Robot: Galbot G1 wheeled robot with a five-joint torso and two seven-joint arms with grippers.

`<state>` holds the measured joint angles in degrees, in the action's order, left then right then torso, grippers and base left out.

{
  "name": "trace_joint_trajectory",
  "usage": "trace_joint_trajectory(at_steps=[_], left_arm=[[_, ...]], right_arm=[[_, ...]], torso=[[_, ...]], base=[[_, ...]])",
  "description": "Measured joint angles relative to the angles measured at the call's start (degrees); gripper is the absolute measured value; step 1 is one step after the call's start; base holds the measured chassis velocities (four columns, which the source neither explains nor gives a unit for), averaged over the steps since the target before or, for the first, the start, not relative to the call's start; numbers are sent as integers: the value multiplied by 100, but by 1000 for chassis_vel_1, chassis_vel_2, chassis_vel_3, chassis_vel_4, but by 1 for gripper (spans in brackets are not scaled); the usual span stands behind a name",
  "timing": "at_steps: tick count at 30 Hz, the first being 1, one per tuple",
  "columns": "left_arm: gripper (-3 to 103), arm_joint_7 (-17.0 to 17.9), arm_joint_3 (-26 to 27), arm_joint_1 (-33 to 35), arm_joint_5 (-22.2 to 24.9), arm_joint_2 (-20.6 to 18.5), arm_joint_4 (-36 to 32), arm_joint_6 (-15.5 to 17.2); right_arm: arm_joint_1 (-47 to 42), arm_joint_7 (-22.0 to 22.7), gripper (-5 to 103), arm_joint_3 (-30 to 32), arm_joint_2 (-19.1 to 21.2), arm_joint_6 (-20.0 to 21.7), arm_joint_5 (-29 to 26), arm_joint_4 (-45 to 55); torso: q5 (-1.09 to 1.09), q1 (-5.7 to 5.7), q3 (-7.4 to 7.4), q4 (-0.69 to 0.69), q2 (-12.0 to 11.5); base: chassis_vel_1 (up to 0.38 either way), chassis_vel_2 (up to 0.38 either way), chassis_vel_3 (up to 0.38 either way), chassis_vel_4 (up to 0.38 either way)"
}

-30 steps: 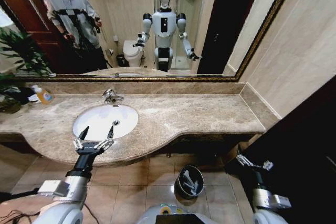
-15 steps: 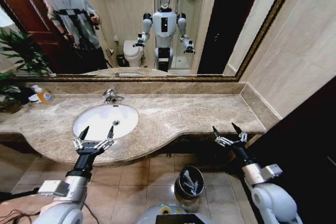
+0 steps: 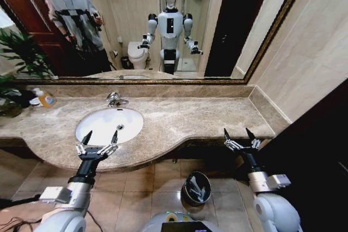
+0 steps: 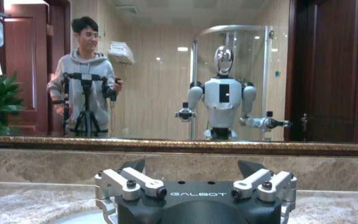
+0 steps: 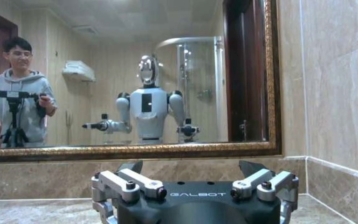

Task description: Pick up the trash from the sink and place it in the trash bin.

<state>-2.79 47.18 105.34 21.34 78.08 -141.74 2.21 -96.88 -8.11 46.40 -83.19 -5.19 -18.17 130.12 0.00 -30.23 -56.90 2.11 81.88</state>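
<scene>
The sink (image 3: 109, 125), a white oval basin with a chrome faucet (image 3: 115, 99), is seen at centre left of the head view, set into a brown marble countertop (image 3: 206, 117). No trash can be made out in the basin; a few pale items are seen inside the trash bin (image 3: 196, 187), a small black bucket on the tiled floor at lower centre, under the counter's front edge. The task is therefore judged to be at or near its end, though parts of the basin are hard to check.

The left gripper (image 3: 100, 139) is held at lower left, over the near rim of the sink, its jaws spread wide and nothing held. The right gripper (image 3: 240, 135) is held at lower right, just off the counter's front edge, likewise wide open and empty. If any item remains, a reach down into the basin by the left gripper would be called for.

An orange soap bottle (image 3: 45, 99) stands at far left on the counter beside a potted plant (image 3: 19, 61). A wide mirror (image 3: 217, 31) spans the wall above. Nothing is seen blocking the path from basin to bin.
</scene>
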Motion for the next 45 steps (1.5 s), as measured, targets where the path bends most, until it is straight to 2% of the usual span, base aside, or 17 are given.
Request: trace_joint_trajectory(at_steps=[45], left_arm=[[100,0,0,0,0,0,0,0]], right_arm=[[7,6,100,8,14,-19,-12,-38]], torso=[[0,0,0,0,0]], base=[[0,0,0,0]])
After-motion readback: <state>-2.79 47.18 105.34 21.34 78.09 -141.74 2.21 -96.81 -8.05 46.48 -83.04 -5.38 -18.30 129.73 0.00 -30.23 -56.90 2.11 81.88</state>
